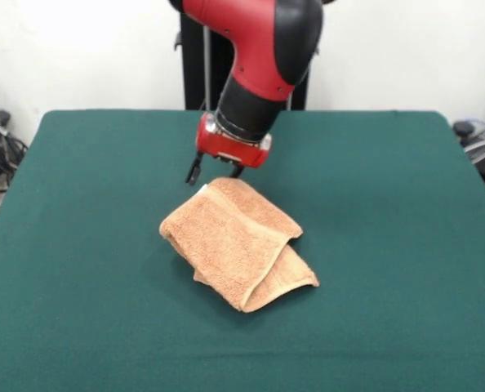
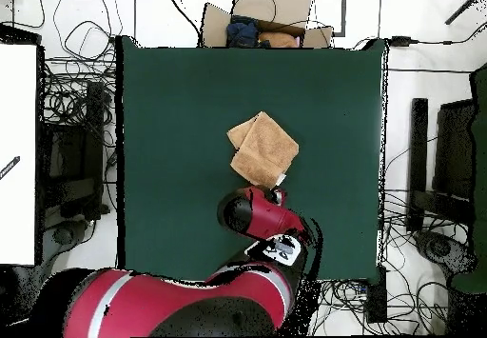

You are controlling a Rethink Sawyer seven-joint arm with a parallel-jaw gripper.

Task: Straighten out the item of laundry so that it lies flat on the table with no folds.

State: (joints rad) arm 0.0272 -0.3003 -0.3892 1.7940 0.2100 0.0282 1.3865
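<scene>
**A:** Where does the towel (image 1: 236,242) lie?

**B:** In the middle of the table (image 1: 389,204), folded over on itself — a thick upper layer, with a lower corner sticking out toward the near right in the front view. The overhead view shows it as a compact folded shape (image 2: 262,149), not a spread square.

**A:** And the gripper (image 1: 214,170)?

**B:** It hangs over the towel's far corner, just above the cloth. Two dark fingers (image 1: 193,171) show with a gap between them, so they look apart, clamped on nothing. Whether the tips touch the cloth, I cannot tell.

**A:** So the step in hand is a grasp?

**B:** That is my reading. To do it well, I would pinch only the top layer at that far corner, where a bit of white (image 1: 203,186) peeks out. Catch both layers and the fold just travels along. Then lift low and draw the layer away from the fold line — a high lift would likely drag the whole bundle.

**A:** Room to work?

**B:** Plenty. Bare green felt lies on every side and the table's edges are well apart from the towel. The left and right sides look most open in the front view; cables (image 2: 71,96) lie only off the table.
</scene>
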